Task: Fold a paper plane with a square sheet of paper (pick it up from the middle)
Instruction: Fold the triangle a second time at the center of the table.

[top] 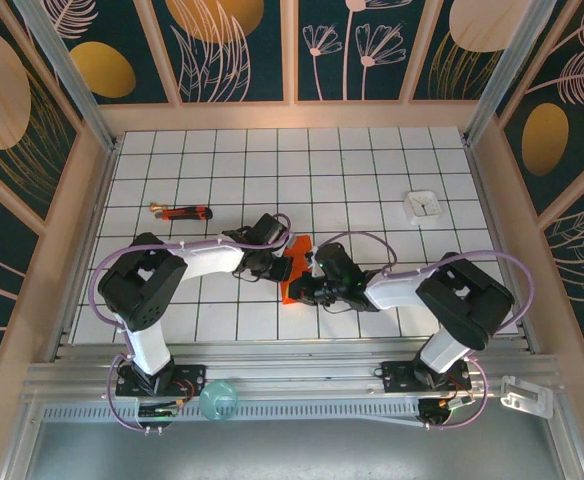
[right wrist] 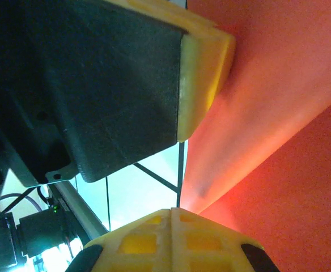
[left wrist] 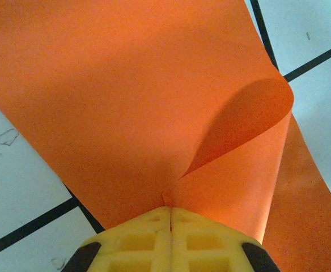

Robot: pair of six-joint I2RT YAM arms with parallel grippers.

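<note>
The square sheet of paper (top: 294, 268), bright orange-red, is lifted and bent between my two grippers at the table's middle. In the left wrist view the paper (left wrist: 126, 102) spreads ahead of the fingers, and one flap (left wrist: 250, 110) curls over. My left gripper (left wrist: 170, 211) is shut, with a small pinch of the paper at its tips. My right gripper (right wrist: 172, 213) is shut too, and the paper's edge (right wrist: 279, 113) runs down into its tips. The left gripper's fingers (right wrist: 202, 73) press the sheet just above. A finished paper plane is out of view.
A thin red-and-black tool (top: 182, 211) lies at the left of the white grid table (top: 372, 170). A small white square object (top: 422, 205) sits at the right. Wooden frame walls enclose the table. A teal round part (top: 218, 398) rests on the near rail.
</note>
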